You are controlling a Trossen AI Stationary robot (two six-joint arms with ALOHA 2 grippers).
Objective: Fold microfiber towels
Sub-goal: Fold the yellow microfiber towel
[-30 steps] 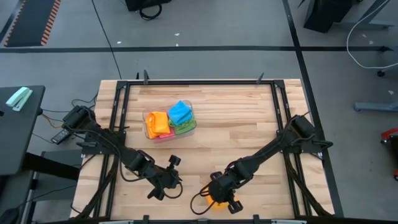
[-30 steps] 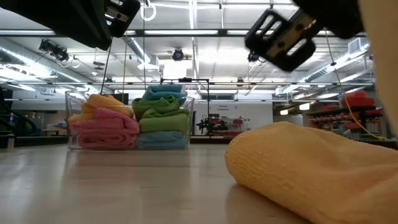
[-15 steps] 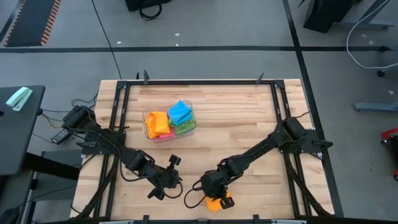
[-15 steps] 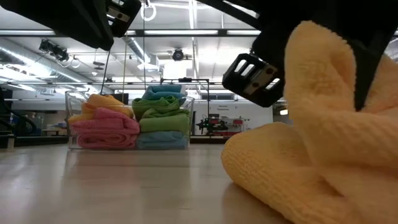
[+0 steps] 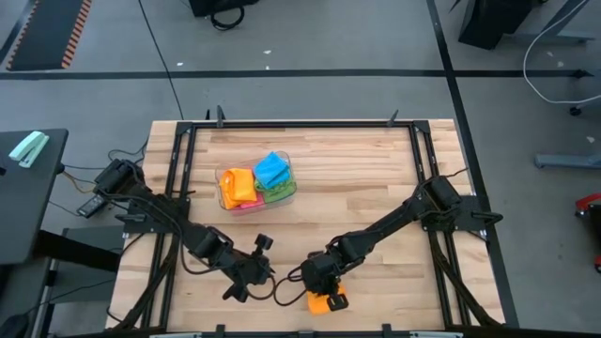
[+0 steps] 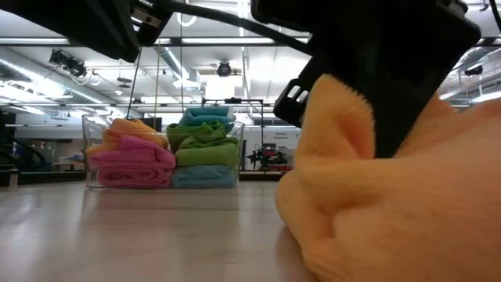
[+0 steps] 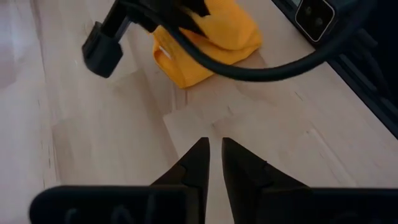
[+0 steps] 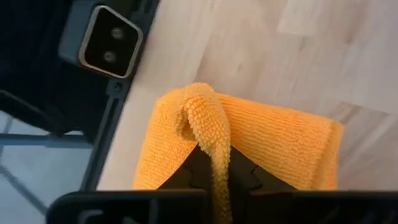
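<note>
An orange microfiber towel lies bunched near the table's near edge. It also shows in the low view, the left wrist view and the right wrist view. My right gripper is right over it, shut on a raised part of it. My left gripper hovers slightly open and empty over bare wood, left of the towel. Pink, green, blue and orange towels sit folded in a clear tub. My right gripper pinches a raised fold of the orange towel between its two fingers; how many layers I cannot tell. The fingers come from above, slanting toward the table's near edge. The pinched fold stands up above the rest of the towel, which lies on the table.
The clear tub of folded towels stands left of centre toward the far side. A black frame runs around the table, and a small camera box sits at the near edge beside the towel. Bare wood lies between the tub and the grippers.
My right gripper has gone toward the table's left edge and down a little, holding the orange towel. The pinched part has come down toward the table and is drawn leftward over the rest, which has stayed at the near edge and bunched up.
</note>
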